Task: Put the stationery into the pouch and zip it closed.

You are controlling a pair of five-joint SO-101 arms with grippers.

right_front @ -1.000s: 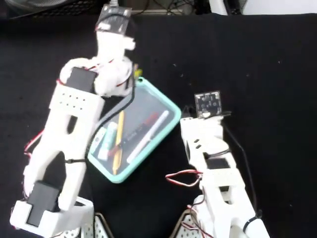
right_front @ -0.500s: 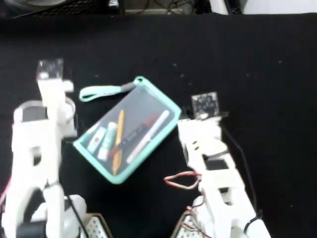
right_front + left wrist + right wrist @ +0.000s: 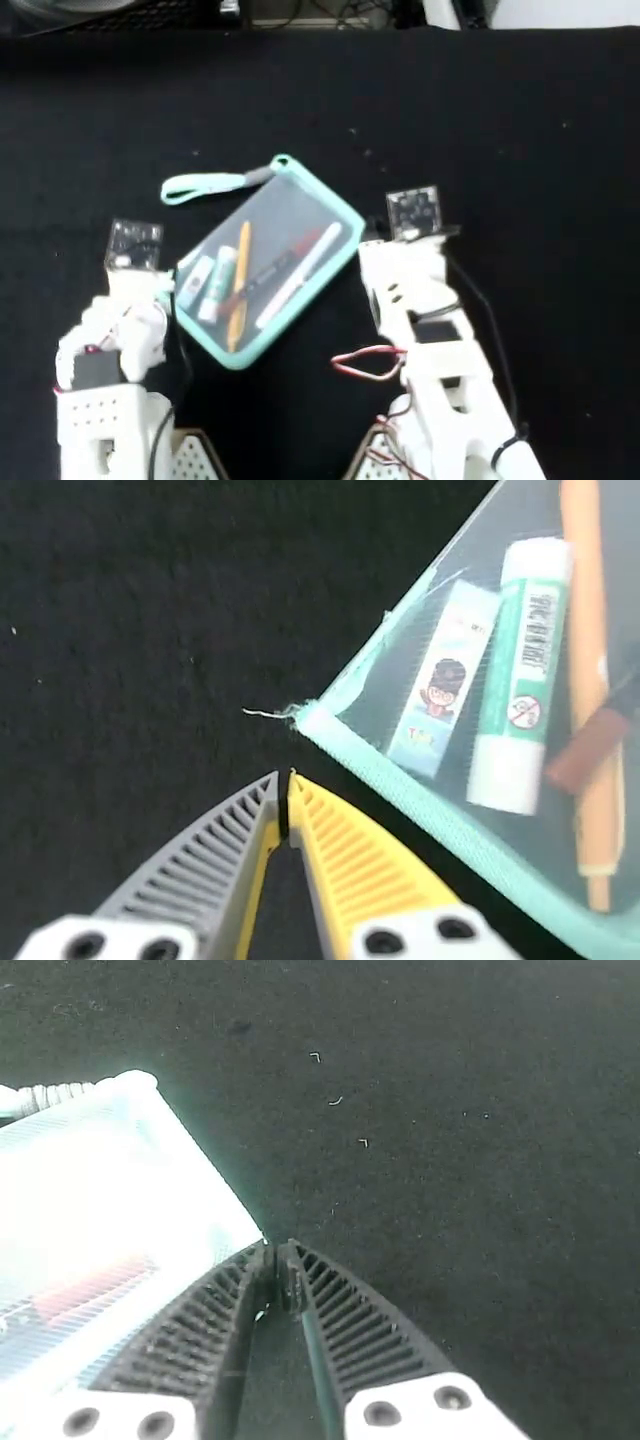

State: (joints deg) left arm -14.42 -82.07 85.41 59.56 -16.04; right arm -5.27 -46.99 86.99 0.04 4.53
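The teal-edged clear pouch lies slantwise in the middle of the black table. Inside it are an eraser, a glue stick, an orange pencil, a red pen and a white pen. Its teal strap stretches out to the far left. My left gripper is shut and empty, just short of the pouch's near-left corner. My right gripper is shut and empty at the pouch's right corner.
The left arm is folded back at the near left, and the right arm reaches in from the near right. Black cloth spreads bare to the far side and the right. Perforated base plates sit at the near edge.
The left arm has drawn back from the pouch's far corner to the near left, leaving the strap laid out on the cloth. The right arm and the pouch have stayed put.
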